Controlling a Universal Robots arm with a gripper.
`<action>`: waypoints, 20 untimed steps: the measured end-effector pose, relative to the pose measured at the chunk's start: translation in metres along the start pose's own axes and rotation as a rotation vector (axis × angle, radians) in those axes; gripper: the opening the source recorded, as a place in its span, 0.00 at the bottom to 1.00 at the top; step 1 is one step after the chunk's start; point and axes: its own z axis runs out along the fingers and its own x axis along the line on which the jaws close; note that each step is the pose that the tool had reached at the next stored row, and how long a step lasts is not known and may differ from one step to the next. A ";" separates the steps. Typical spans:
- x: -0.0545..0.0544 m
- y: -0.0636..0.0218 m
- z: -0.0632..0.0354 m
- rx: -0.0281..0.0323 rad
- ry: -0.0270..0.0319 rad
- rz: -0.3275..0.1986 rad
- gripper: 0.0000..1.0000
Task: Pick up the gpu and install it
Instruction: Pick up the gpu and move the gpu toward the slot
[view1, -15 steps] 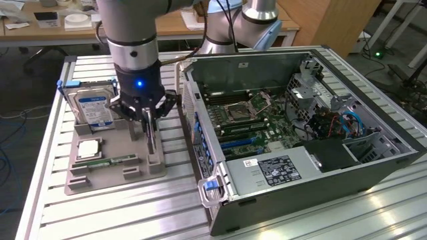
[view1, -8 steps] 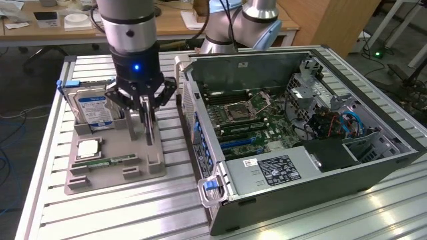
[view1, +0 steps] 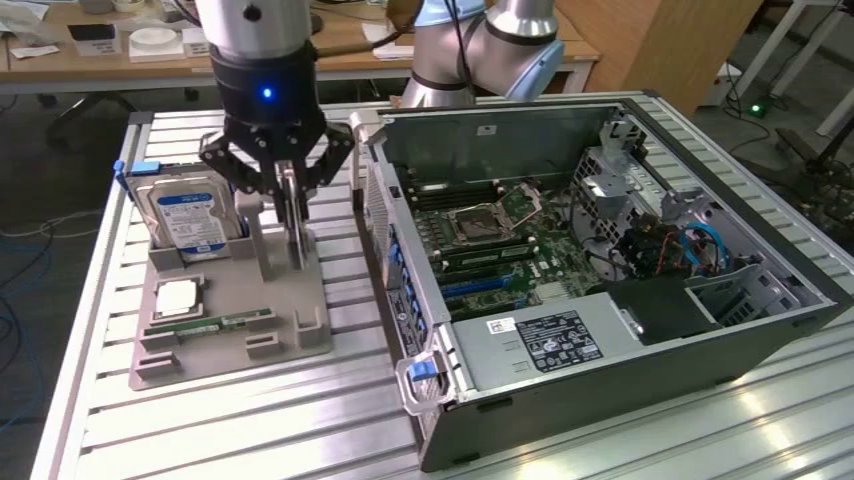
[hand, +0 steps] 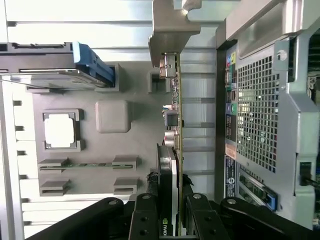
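The jaws are clenched on the gpu, one finger pressed to each face near its upper edge. The card is held on edge in the air above a grey holder tray, at the side of the tray nearest the computer case. In the wrist view the gpu is edge-on, a thin green board with a black face and a silver bracket at its far end, running alongside the case's perforated rear panel. In the same tray a blue-labelled hard drive stands upright, with a square processor chip lying flat and a narrow memory stick standing on edge. Tray and open case, motherboard exposed, rest on the slatted metal worktop.
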 end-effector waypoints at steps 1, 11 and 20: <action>0.000 0.0000 -0.0045 0.0000 0.0000 0.000 0.27; -0.002 -0.0006 -0.0614 0.0000 -0.0001 0.000 0.27; -0.005 -0.0007 -0.0834 -0.0001 -0.0002 0.000 0.27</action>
